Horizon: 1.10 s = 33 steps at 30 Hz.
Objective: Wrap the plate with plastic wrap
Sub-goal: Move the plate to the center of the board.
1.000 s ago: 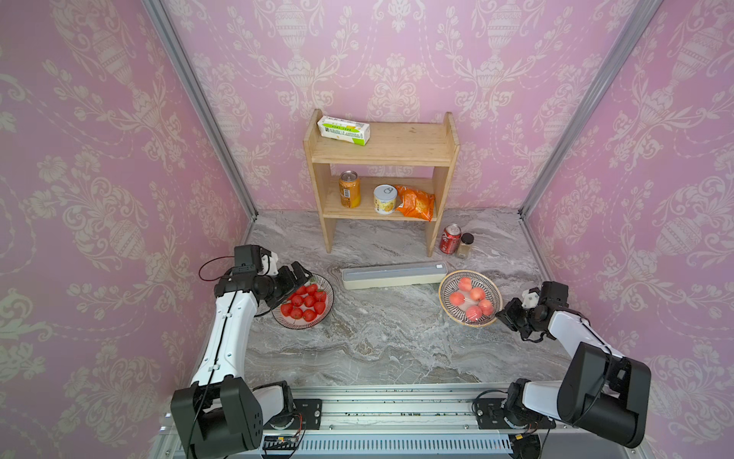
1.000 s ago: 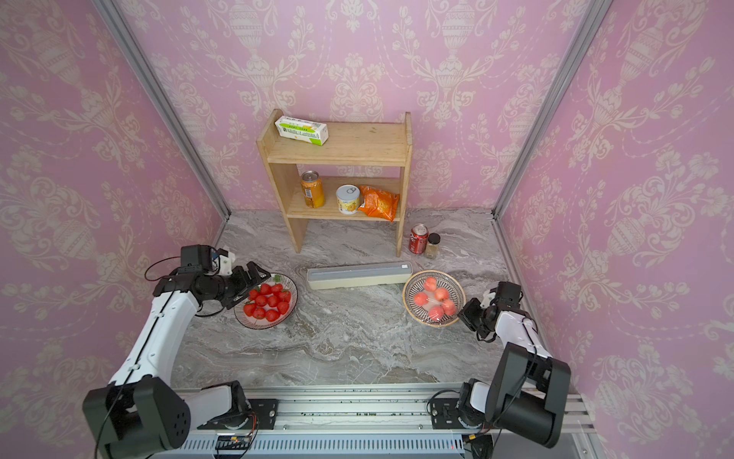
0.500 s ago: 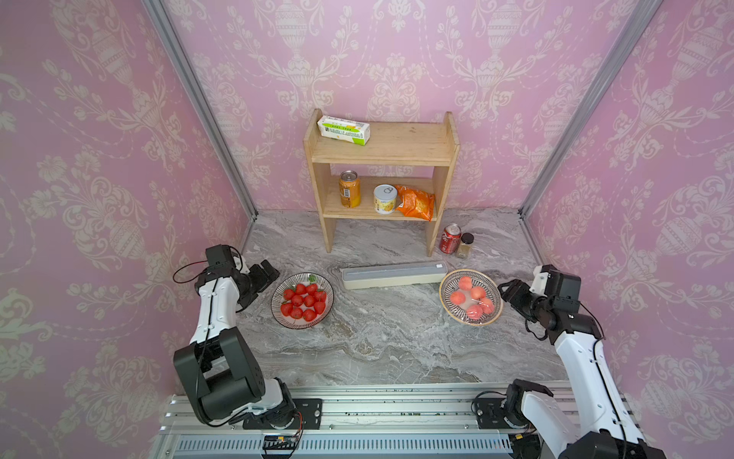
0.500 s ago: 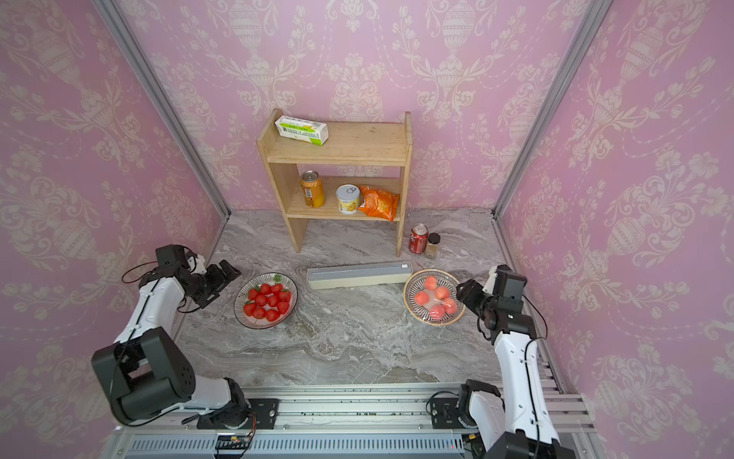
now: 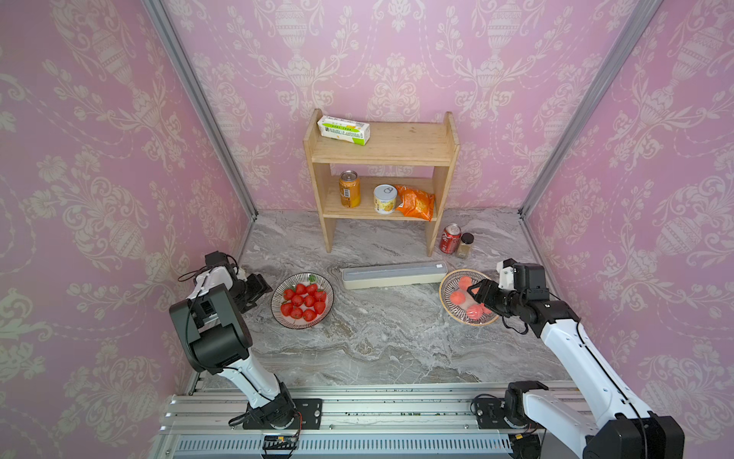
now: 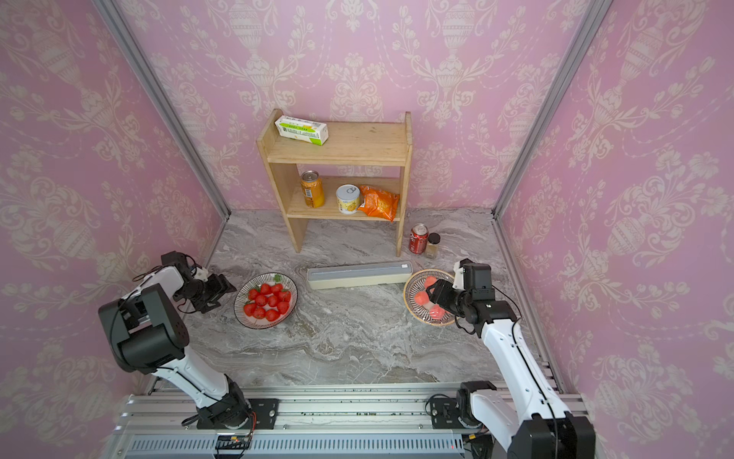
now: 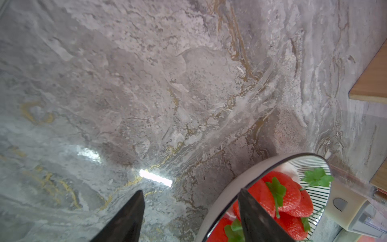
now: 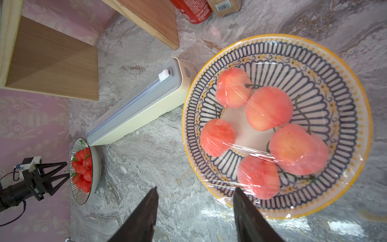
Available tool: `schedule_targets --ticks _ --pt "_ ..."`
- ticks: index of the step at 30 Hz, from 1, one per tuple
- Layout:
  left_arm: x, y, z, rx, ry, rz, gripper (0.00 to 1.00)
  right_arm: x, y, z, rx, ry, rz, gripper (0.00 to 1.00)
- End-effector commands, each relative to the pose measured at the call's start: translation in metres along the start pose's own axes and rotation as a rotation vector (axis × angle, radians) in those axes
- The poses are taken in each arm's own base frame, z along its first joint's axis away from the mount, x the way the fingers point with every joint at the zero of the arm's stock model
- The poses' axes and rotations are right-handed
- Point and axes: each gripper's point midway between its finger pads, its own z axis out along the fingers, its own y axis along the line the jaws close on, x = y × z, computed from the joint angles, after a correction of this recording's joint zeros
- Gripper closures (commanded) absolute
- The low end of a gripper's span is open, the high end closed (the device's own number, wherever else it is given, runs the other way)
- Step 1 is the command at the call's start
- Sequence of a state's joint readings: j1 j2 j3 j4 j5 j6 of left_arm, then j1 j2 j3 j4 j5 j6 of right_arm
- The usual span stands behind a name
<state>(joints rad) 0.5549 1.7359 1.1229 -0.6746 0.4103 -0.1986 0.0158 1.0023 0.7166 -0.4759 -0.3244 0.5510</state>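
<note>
1. The plastic wrap [image 8: 238, 127] lies stretched and crinkled over the peach plate [image 8: 356, 130], covering all five peaches. Its glossy edge spills onto the desk [image 5: 377, 341] past the rim.
2. The peach plate sits at 3 o'clock on the desk, and the strawberry bowl [image 5: 325, 287] at 9 o'clock.
3. The cream dispenser box [image 5: 393, 274], grey lid up, lies flat between them, a little toward 12 o'clock. One end is just beside the peach plate.
4. The right fingers [image 8: 144, 218] stand wide apart and hold nothing. In both top views they hover over the plate's 3 o'clock side.
5. The left fingers [image 7: 127, 218] are also spread and empty, with their tips at the strawberry bowl's 9 o'clock rim. Whether they touch it cannot be told.
6. A wooden shelf [image 5: 381, 157] stands at 12 o'clock.
</note>
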Motion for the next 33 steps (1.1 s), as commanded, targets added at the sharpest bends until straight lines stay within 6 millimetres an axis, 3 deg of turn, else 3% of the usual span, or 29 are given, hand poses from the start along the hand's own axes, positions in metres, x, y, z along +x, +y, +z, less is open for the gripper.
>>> schedule_targets --ticks 1,8,13,26,33 --pt "0.011 -0.008 0.003 0.062 0.054 0.011 0.31 -0.006 0.005 -0.001 -0.008 -0.014 -0.024 0.41" --pt "0.026 -0.014 0.014 0.102 0.146 0.023 0.43 -0.002 0.0 0.003 0.005 -0.006 -0.02 0.41" --pt "0.04 -0.006 0.019 0.067 0.212 0.059 0.51 -0.003 -0.001 0.005 0.008 -0.007 -0.019 0.41" --pt "0.056 -0.024 0.024 0.063 0.271 0.176 0.98 -0.001 -0.004 0.013 0.012 0.015 -0.015 0.41" --pt "0.066 -0.025 0.018 0.056 0.272 0.196 1.0 -0.004 -0.002 0.014 0.013 0.016 -0.03 0.41"
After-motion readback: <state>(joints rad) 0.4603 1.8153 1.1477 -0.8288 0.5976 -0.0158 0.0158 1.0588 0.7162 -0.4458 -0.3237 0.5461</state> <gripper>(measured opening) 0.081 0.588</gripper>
